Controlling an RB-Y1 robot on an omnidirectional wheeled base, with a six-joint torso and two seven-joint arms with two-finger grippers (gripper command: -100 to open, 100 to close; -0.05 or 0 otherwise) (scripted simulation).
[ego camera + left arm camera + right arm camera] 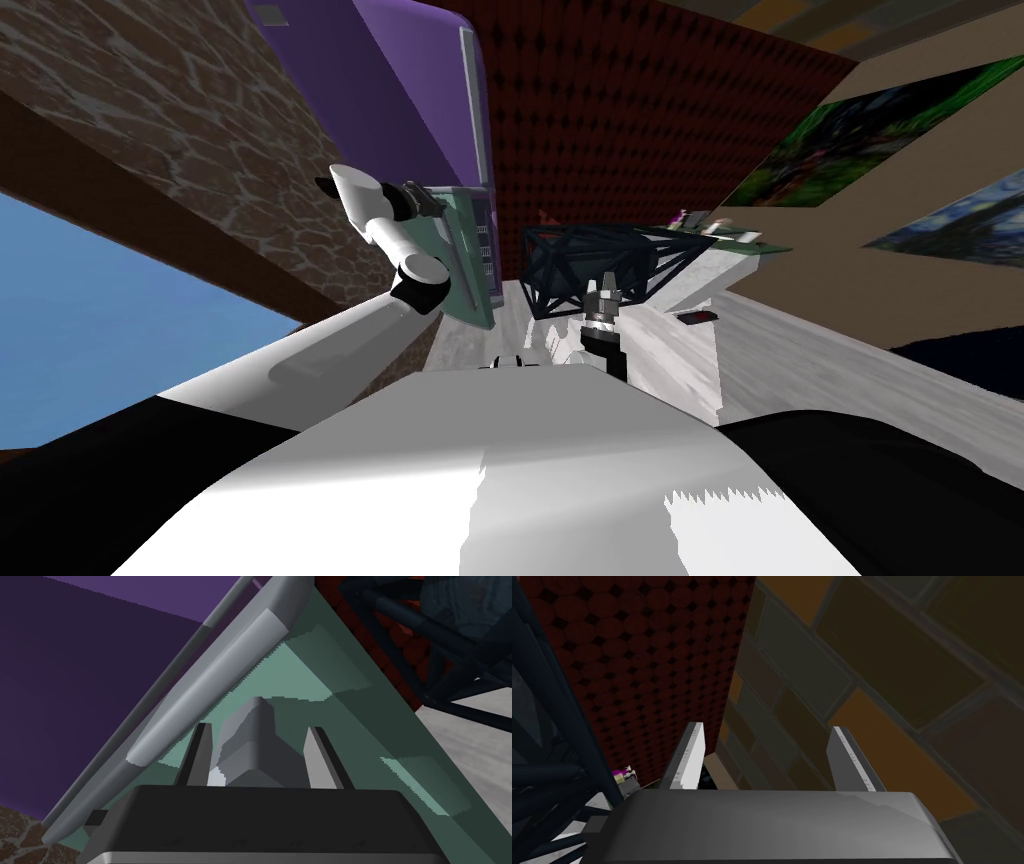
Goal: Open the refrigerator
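The refrigerator [395,90] stands up against the stone-patterned wall [150,110], a tall purple body with a teal lower door [325,681], and the robot has parked itself right in front of it. Its left arm reaches up and across to that teal door, where the left gripper [257,727] has its nose almost on the panel. Seen along that hand, a long grey handle [210,683] with rounded ends runs along the door's edge, and just beside it a stubby grey block [250,748] juts out from the teal face. The two thin fingers [320,756] stand either side of that block, open and clear of its flanks, so the hand is clamped neither on it nor on the long bar.

From above, the teal door looks set at a slight angle to the purple body, with a narrow strip of pale slats along its far edge; whether it is ajar I cannot tell.

The right arm hangs low in front of the chest, near a dark lattice frame [590,262] on the pale floor [800,350], well apart from the fridge. The right gripper [767,726] has its fingers spread wide with nothing between them
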